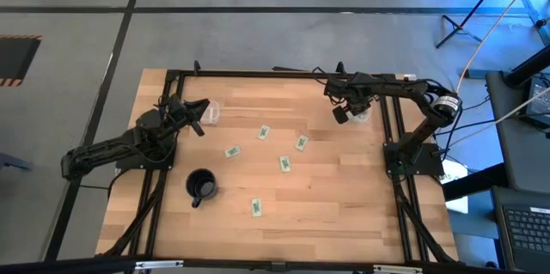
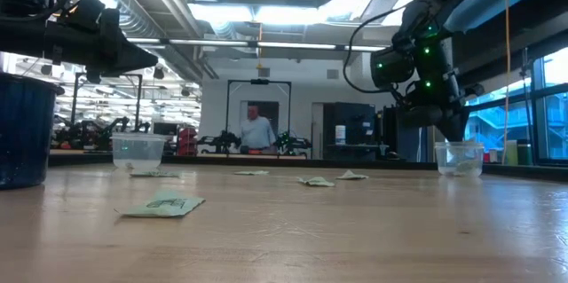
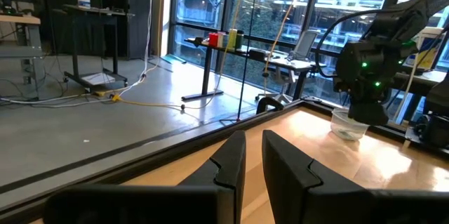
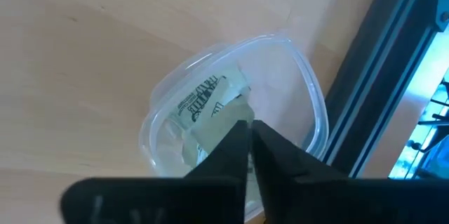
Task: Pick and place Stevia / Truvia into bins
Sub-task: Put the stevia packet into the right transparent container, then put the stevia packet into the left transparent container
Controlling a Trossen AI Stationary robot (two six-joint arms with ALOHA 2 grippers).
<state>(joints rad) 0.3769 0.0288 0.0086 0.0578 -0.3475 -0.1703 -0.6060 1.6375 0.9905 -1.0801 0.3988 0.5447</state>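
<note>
Several pale green sachets lie flat on the table, among them one [image 1: 264, 132], another [image 1: 284, 164] and a third near the front edge [image 1: 256, 208], which shows close up in the low view [image 2: 164, 203]. One clear cup [image 1: 211, 112] stands beside my left gripper [image 1: 199, 118]. That gripper is raised above the cup [image 2: 138, 150] and narrowly open [image 3: 254, 157]. The other clear cup [image 4: 231, 119] stands near the table's right far corner and has sachets [image 4: 207, 97] in it. My right gripper [image 4: 250, 140] points down into it, shut. My right gripper points down from above over the sachets in the right cup [image 4: 210, 136]. Its own fingertips are up at about the cup's rim, so it does not touch a sachet.
A black mug [image 1: 202, 185] with a handle stands toward the table's near left. A black frame rail [image 4: 379, 90] runs right beside the right cup. The middle of the wooden table [image 1: 344, 197] holds only the scattered sachets. A person [image 2: 257, 130] stands far off in the room.
</note>
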